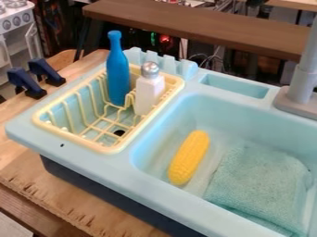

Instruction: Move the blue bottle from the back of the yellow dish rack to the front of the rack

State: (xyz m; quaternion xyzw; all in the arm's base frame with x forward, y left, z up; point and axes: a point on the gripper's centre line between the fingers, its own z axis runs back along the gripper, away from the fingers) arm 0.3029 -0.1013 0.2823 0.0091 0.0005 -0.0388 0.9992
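The yellow, bumpy toy corn cob (189, 158) lies in the pale-blue plastic basin (241, 121), long axis one-to-seven o'clock, folded teal cloth (257, 185) at its four o'clock. The claw's opening and bearing I cannot tell.

Yellow corn (189, 158) beside teal cloth (260, 185) in blue sink (248, 115), bottle (117, 69) and shaker (148, 95) in yellow rack (77, 140)

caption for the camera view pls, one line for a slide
Toy sink with a yellow corn cob beside a folded teal cloth, and a blue bottle and white shaker in the yellow rack.
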